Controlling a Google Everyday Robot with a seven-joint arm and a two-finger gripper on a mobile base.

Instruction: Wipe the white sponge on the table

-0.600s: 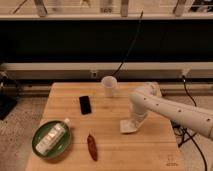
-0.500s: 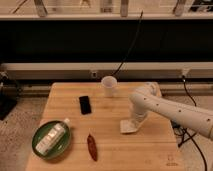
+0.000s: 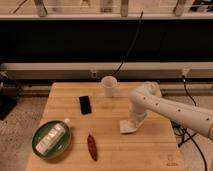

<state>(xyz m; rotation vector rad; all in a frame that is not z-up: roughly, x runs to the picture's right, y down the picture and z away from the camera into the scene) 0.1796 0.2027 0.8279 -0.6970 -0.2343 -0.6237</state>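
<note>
The white sponge [image 3: 127, 127] lies flat on the light-brown wooden table [image 3: 107, 135], right of centre. My white arm reaches in from the right and bends down over it. My gripper [image 3: 134, 120] points down at the sponge's far right edge and seems to touch or press on it.
A white cup [image 3: 109, 86] stands at the table's back centre. A black phone [image 3: 85, 104] lies left of it. A green plate [image 3: 62, 147] holding a white labelled bottle [image 3: 51, 138] sits front left. A reddish-brown elongated object [image 3: 92, 146] lies front centre. A black cable [image 3: 129, 45] hangs behind.
The arm, gripper and sponge stand almost as before; any shift is very slight.
</note>
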